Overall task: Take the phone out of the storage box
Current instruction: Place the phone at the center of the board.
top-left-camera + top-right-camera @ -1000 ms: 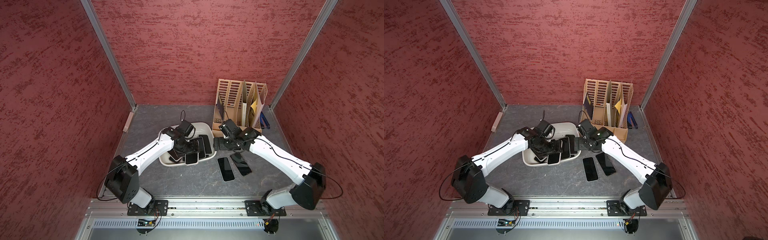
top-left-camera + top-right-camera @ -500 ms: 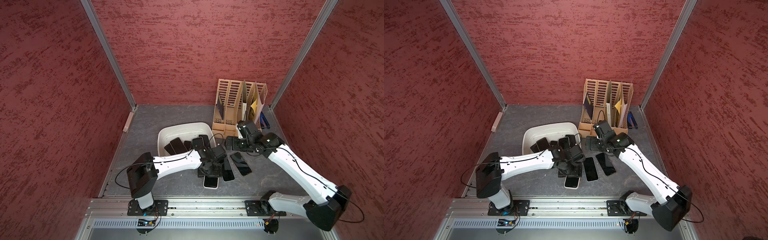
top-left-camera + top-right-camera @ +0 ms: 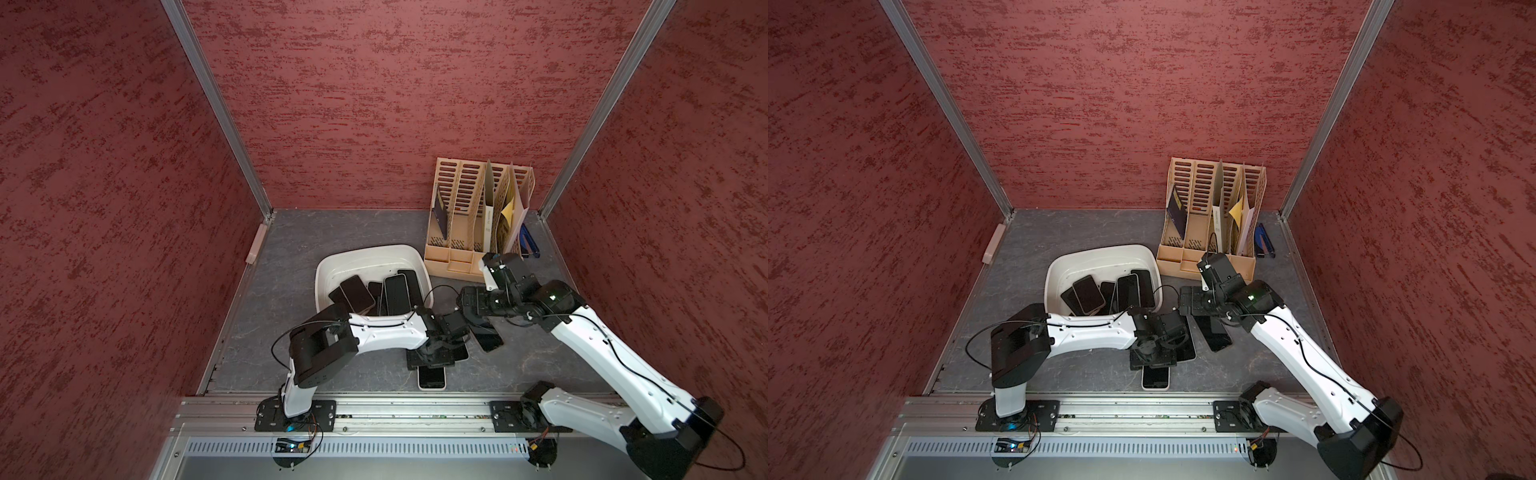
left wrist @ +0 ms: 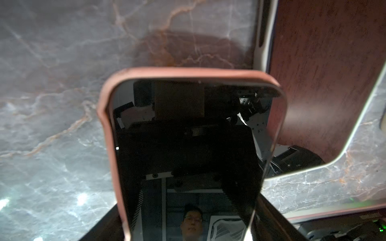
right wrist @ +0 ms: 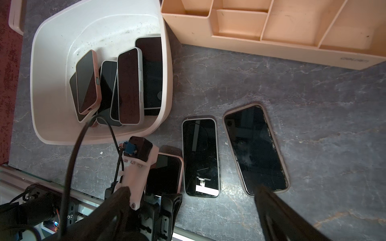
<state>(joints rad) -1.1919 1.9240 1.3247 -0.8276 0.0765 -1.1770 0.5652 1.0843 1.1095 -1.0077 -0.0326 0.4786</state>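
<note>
I'm on the set-down, I judge: next I spread the jaws and lift straight clear. Left of centre, the storage box [image 3: 365, 249] holds about five overlapping phones [image 3: 395, 293]. Lower centre, my left gripper [image 3: 432, 359] pinches the pink-cased phone [image 4: 188, 146] by its long edges, low over the table [image 3: 291, 257]. Right of centre, my right gripper [image 3: 469, 307] hangs spread, empty.

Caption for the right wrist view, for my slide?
Phones piled in the storage box; two phones on the table; left gripper gripping a pink-cased phone.

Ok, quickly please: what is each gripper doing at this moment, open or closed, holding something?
Left gripper: closed on the pink-cased phone.
Right gripper: open, holding nothing.
</note>
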